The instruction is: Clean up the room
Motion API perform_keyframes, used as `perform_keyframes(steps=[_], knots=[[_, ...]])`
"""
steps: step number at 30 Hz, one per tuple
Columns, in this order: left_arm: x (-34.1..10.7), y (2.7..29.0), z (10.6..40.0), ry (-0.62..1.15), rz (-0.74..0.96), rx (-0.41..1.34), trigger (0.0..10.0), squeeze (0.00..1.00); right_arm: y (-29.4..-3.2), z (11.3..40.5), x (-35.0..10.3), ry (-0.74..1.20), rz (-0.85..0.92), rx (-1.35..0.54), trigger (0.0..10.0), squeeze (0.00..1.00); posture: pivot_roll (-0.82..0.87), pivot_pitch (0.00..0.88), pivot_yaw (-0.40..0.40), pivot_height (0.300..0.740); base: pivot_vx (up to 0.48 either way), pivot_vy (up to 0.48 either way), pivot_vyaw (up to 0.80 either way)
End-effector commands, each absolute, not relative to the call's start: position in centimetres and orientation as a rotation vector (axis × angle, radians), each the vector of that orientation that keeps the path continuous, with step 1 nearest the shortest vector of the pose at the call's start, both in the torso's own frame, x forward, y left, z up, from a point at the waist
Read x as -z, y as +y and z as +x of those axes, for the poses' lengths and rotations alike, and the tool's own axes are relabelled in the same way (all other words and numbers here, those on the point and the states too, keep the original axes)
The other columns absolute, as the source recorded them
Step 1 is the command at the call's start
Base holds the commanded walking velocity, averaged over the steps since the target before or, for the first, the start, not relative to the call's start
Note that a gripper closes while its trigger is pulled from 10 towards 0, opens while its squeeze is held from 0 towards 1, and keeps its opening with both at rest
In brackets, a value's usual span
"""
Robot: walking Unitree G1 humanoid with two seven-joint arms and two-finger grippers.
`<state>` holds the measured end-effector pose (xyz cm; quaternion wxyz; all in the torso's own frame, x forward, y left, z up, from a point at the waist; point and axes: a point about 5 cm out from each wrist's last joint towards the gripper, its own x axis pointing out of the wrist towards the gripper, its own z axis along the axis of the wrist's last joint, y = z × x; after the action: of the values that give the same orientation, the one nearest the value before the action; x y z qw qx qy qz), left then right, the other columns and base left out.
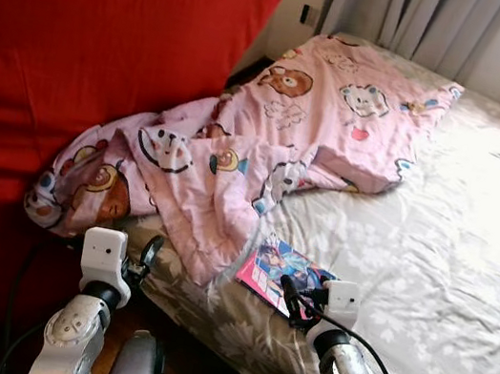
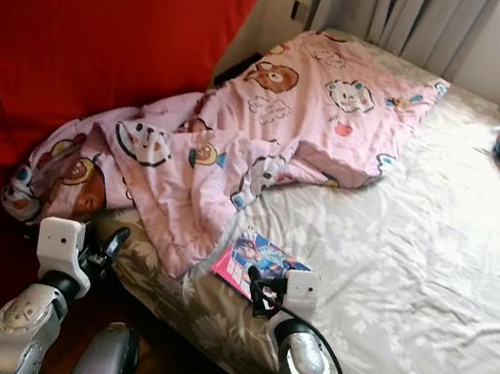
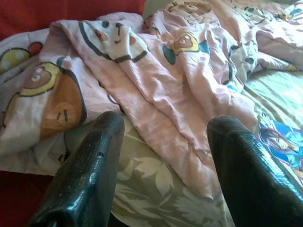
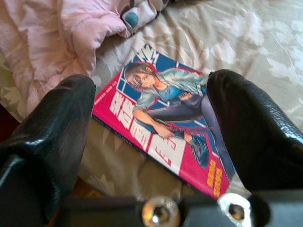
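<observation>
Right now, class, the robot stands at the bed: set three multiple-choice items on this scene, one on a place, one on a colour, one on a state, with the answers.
1. Where does the comic book lie?
A. on the bed sheet near the bed's edge
B. on the floor
C. on the red sofa

2. What colour is the cartoon blanket?
A. green
B. pink
C. blue

3. How does the right gripper stand?
A. shut on the book
B. open, fingers either side of the book
C. shut on the blanket

Answers: 1 A, the book rests on the floral sheet beside the blanket's hem. 2 B, pink cloth with bear prints. 3 B, a wide gap shows between both fingers.
</observation>
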<state>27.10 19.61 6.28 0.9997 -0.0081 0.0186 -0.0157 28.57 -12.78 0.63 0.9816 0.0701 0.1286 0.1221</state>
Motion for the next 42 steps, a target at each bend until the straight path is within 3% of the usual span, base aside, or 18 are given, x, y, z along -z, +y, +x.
perform_keyframes(steps=[1, 33, 42], knots=[[-6.33, 19.62, 27.02, 0.046, -0.014, 0.028, 10.0, 0.0, -12.75, 28.42, -0.5, 0.264, 0.143, -0.25, 10.0, 0.0, 0.11, 0.15, -0.069, 0.607, 0.0, 0.0, 0.0], [-6.37, 19.66, 26.98, 0.05, -0.013, 0.026, 10.0, 0.0, -12.52, 28.43, -0.51, 0.266, 0.145, -0.264, 10.0, 0.0, 0.11, 0.149, -0.071, 0.607, 0.0, 0.0, 0.0], [-6.24, 19.75, 26.8, 0.07, -0.002, 0.039, 10.0, 0.0, -11.85, 28.26, -0.05, 0.308, 0.17, -0.267, 10.0, 0.0, 0.13, 0.155, -0.054, 0.607, 0.388, 0.0, 0.0]])
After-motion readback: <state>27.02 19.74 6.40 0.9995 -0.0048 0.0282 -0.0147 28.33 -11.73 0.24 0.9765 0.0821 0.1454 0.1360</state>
